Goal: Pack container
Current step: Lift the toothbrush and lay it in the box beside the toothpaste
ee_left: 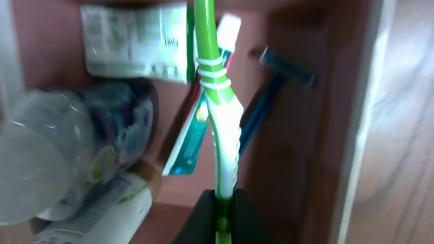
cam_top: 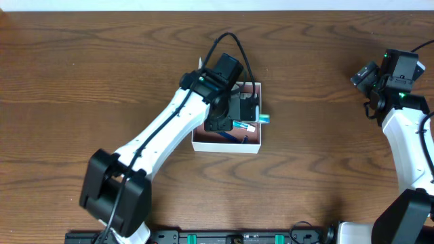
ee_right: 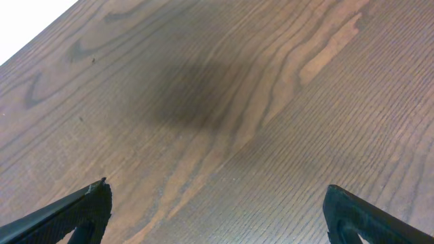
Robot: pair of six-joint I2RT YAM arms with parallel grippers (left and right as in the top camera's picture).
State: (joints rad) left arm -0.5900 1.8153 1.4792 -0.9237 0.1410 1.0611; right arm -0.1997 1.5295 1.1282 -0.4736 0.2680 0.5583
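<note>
The container (cam_top: pixel 227 147) is a shallow white-walled box with a reddish-brown floor at the table's middle. My left gripper (cam_top: pixel 237 114) hovers over it, shut on a green-and-white toothbrush (ee_left: pixel 218 88) held by its handle end over the box floor (ee_left: pixel 298 135). Inside lie a blue razor (ee_left: pixel 271 88), a toothpaste tube (ee_left: pixel 193 139), a green-and-white packet (ee_left: pixel 135 42) and bottles (ee_left: pixel 88 149). My right gripper (ee_right: pixel 217 210) is open and empty over bare wood at the far right (cam_top: pixel 380 74).
The container's white wall (ee_left: pixel 359 135) runs down the right of the left wrist view, with wooden table (ee_left: pixel 407 135) beyond it. The left arm (cam_top: pixel 169 129) crosses the table diagonally from the front left.
</note>
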